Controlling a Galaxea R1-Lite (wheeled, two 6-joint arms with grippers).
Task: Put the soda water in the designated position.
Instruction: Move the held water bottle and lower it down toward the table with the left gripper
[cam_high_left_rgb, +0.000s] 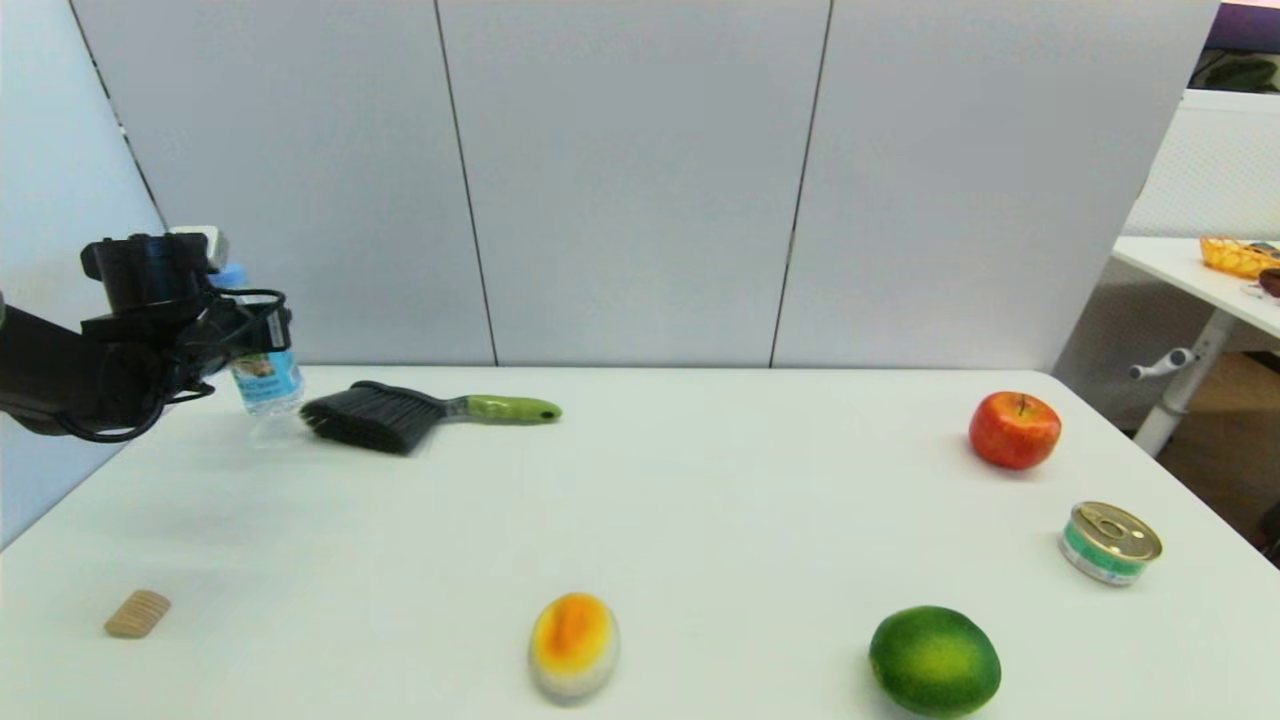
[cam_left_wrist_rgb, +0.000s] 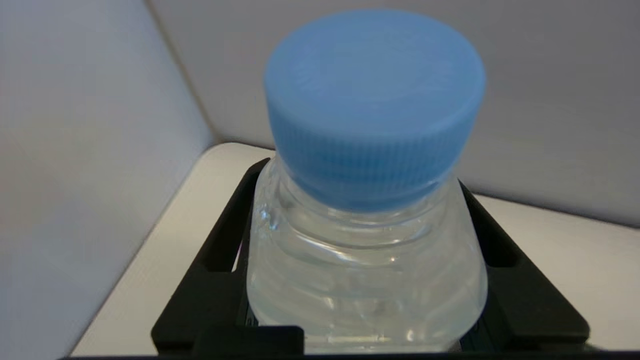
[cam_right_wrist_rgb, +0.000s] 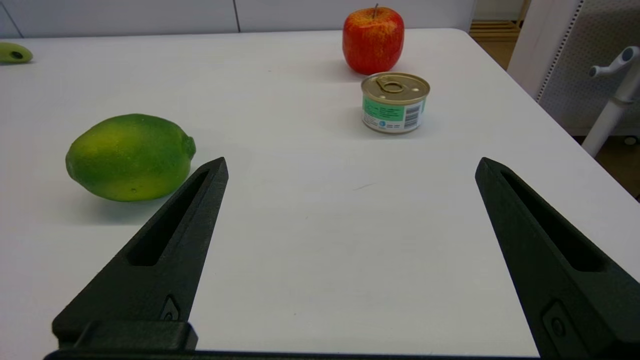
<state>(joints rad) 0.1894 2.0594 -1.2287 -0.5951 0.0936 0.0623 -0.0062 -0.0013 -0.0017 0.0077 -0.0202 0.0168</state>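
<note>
Evidently the biggest risk sits far left: the left gripper (cam_high_left_rgb: 262, 335), its jaws clamped on the soda water (cam_high_left_rgb: 266, 382) by the shoulder, could clip the brush (cam_high_left_rgb: 390, 415) just beside it, or let the slick bottle slip. Right gripper (cam_right_wrist_rgb: 350, 167) idles near right, jaws apart. One each: brush, lime (cam_high_left_rgb: 935, 660), apple (cam_high_left_rgb: 1014, 429), tin can (cam_high_left_rgb: 1109, 542).

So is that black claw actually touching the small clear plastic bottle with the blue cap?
Touching: the left wrist view shows the left gripper fingers pressed against both sides of the soda water.
</note>
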